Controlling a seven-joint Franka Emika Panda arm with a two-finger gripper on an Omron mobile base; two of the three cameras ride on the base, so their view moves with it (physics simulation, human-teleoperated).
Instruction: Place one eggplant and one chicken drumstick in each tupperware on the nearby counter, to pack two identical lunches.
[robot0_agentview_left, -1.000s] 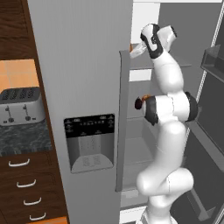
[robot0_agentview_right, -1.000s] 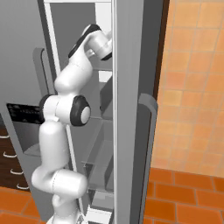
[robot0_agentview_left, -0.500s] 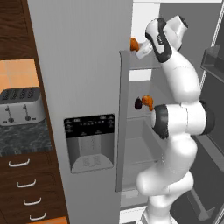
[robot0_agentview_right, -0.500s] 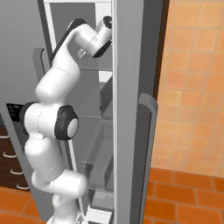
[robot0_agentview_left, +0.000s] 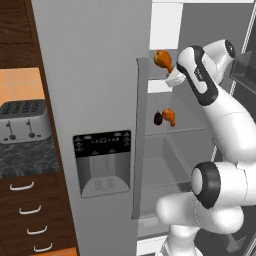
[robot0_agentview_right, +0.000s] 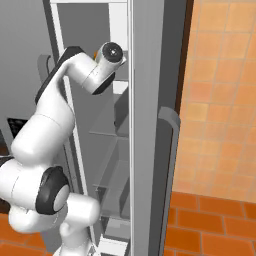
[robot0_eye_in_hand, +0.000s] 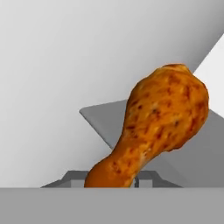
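High in the open fridge, my gripper (robot0_agentview_left: 168, 71) is shut on a chicken drumstick (robot0_agentview_left: 162, 59), an orange-brown glazed leg. In the hand view this drumstick (robot0_eye_in_hand: 164, 118) looms large, its thin bone end running down into my gripper (robot0_eye_in_hand: 109, 183). On a lower fridge shelf lies a second chicken drumstick (robot0_agentview_left: 170, 116) with a dark eggplant (robot0_agentview_left: 158, 118) touching its left side. The counter (robot0_agentview_left: 25, 160) of dark speckled stone is at the left. The tupperware is out of view.
A silver toaster (robot0_agentview_left: 22, 121) stands on the counter above brown drawers (robot0_agentview_left: 30, 215). The grey fridge door (robot0_agentview_left: 95, 100) with its dispenser panel (robot0_agentview_left: 102, 162) sits just left of my hand. Another door edge with a handle (robot0_agentview_right: 167, 150) stands at the right.
The arm's elbow has swung right and down while the hand stayed up by the top shelf. The drumstick in the grip now shows clear of the door edge.
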